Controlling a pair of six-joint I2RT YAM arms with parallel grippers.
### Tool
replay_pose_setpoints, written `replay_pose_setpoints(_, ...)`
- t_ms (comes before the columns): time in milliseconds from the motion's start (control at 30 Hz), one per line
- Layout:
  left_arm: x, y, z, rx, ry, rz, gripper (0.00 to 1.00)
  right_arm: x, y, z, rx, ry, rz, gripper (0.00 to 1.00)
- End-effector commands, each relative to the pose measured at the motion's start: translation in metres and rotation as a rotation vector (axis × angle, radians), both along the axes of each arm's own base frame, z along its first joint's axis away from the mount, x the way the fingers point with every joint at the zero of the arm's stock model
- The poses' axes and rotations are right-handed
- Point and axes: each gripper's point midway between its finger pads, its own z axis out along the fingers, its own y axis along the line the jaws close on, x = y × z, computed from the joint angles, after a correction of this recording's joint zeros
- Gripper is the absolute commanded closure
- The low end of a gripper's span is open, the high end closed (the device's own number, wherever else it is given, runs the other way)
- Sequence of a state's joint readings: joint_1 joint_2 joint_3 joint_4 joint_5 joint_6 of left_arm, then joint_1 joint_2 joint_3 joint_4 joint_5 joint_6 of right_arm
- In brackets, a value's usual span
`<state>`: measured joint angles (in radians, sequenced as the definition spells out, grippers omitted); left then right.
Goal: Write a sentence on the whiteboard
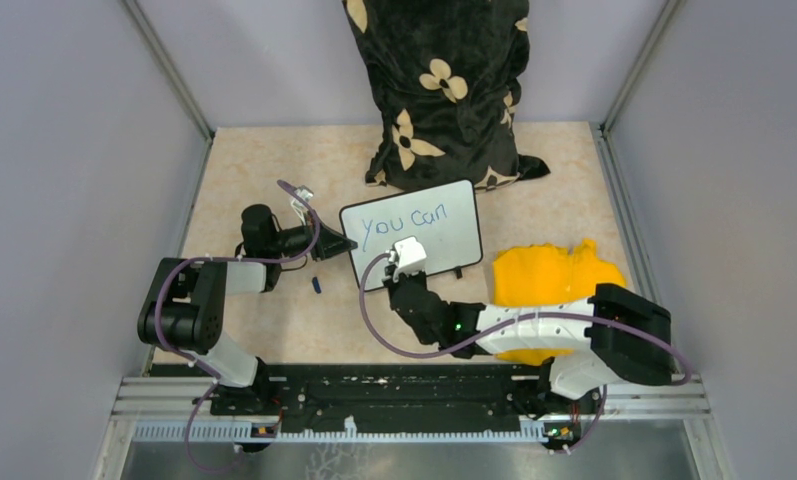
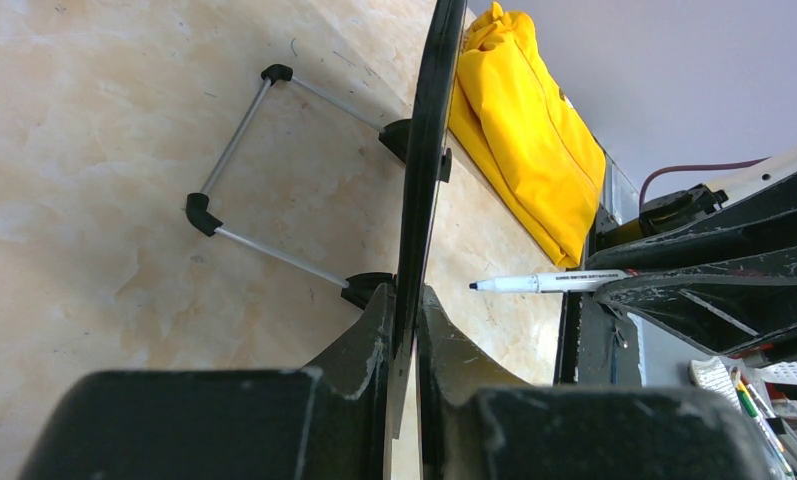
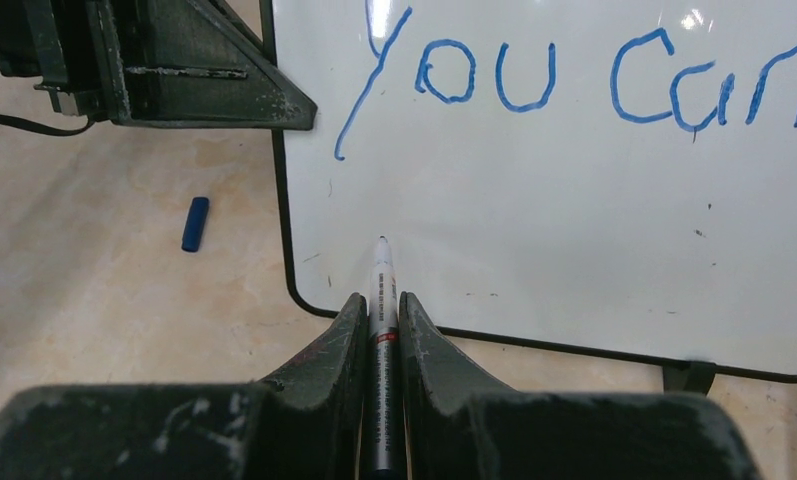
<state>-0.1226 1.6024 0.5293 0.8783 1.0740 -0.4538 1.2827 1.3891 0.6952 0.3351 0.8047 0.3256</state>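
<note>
The whiteboard [image 1: 444,250] stands tilted on its wire stand at the table's middle, with the sentence's blue words "You can" [image 1: 414,220] on its top line. My left gripper [image 1: 336,245] is shut on the board's left rim. In the left wrist view the board [image 2: 429,150] shows edge-on between the left gripper [image 2: 412,300]. My right gripper [image 3: 379,305] is shut on a white marker [image 3: 381,285]. Its tip points at the bare lower-left part of the whiteboard [image 3: 574,230], below the words [image 3: 574,85]. From the left wrist, the marker [image 2: 544,283] tip stands a short gap off the board.
A yellow cloth [image 1: 549,275] lies right of the board, beside my right arm. The blue marker cap [image 1: 316,285] lies on the table left of the board. A black floral cushion [image 1: 439,90] stands behind it. Grey walls close in both sides.
</note>
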Motion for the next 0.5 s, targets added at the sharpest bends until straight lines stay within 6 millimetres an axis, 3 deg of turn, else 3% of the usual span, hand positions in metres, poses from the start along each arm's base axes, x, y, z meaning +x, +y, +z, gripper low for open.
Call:
replay_pose_setpoints(0, 0.0033, -0.0009, -0.0117, 0.028, 0.052, 0.03, 0.87, 0.0106, 0.0148, 0.0355, 0.12, -0.035, -0.03, 1.0)
replay_pose_setpoints(467, 0.0038, -0.0008, -0.0127, 0.03, 0.054, 0.031, 0.87, 0.0189, 0.0112, 0.0262, 0.128, -0.006, -0.04, 1.0)
